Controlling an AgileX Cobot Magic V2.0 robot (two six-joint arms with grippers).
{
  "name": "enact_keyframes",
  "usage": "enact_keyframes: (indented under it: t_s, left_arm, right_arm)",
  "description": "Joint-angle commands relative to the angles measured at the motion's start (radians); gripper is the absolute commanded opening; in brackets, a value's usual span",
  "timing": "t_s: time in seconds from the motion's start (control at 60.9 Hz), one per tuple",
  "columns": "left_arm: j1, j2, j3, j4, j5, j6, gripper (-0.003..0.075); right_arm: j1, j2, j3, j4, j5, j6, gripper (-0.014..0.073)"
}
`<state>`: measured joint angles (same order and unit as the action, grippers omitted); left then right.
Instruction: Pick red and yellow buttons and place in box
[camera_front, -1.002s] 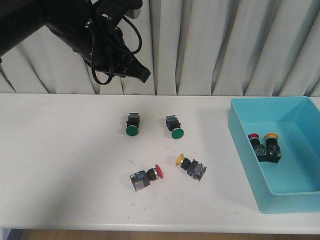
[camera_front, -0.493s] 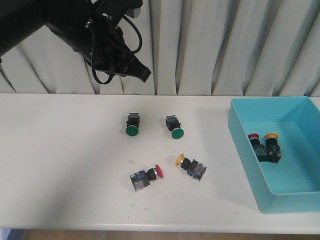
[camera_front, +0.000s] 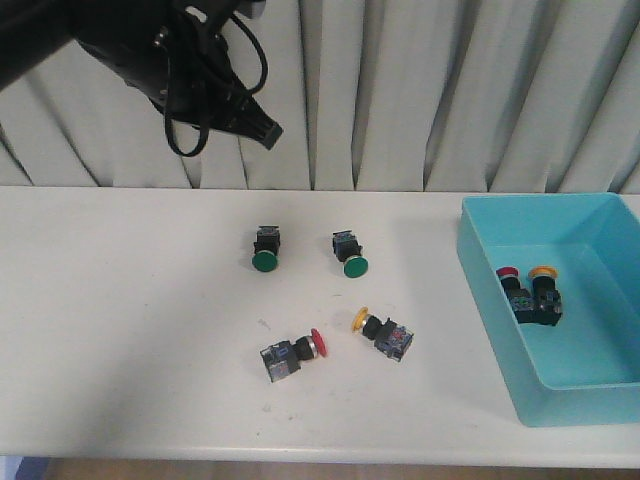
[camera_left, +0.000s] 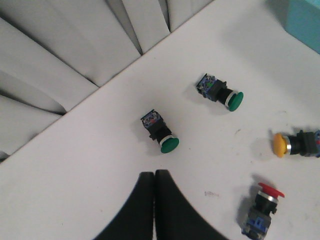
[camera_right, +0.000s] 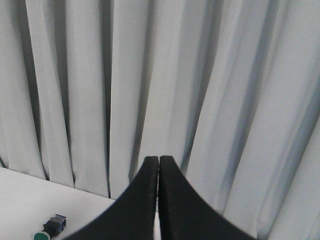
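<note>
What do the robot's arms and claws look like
The left arm is matte black and bulky, with looping black cables. Its claw has two smooth, black, tapering fingers. The right claw looks the same; its arm is out of view.

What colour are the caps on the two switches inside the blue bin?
One red, one yellow; the front view shows them best.
</note>
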<state>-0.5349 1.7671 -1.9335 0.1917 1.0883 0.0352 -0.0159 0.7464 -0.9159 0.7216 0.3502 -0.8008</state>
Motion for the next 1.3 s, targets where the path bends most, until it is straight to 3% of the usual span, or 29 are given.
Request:
enact_keyframes:
  t_s: [0.0,0.115,0.279,0.394,0.608,0.755,1.117,1.281]
  left_arm:
    - [0.007,-0.141,0.015,0.026,-0.128,-0.005,-0.0007]
    - [0.043,-0.299,0.242,0.037,-0.348,-0.008,-0.0007]
    - [0.133,-0.615,0.772,-0.006,-0.784,-0.011,-0.0007]
    - [0.227,-0.833,1.085,-0.061,-0.936,-0.011,-0.0007]
    - [0.413,-1.271,1.544,-0.102,-1.028,-0.006,-0.0007]
    - [0.503,-1.515,1.737,-0.131,-1.038,-0.011,-0.0007]
    - [0.55,-1.797,1.962,-0.145,-1.017,-0.066,-0.0007]
    - [0.537,-1.793,2.01,-0.145,-1.04,-0.117,-0.0007]
  right_arm:
    - [-0.002,0.0,-0.023,0.02,-0.061,0.0,-0.0008]
    - [-0.002,0.0,-0.023,0.02,-0.061,0.0,-0.0008]
    - [-0.002,0.0,-0.023,0.02,-0.061,0.0,-0.0008]
    - [-0.002,0.0,-0.023,0.02,-0.061,0.0,-0.0008]
    - [-0.002,0.0,-0.023,0.02,-0.061,0.0,-0.0008]
    - [-0.002,0.0,-0.023,0.02,-0.061,0.0,-0.0008]
    - [-0.002,0.0,-0.023,0.02,-0.06,0.0,-0.0008]
    - [-0.002,0.0,-0.023,0.02,-0.061,0.0,-0.0008]
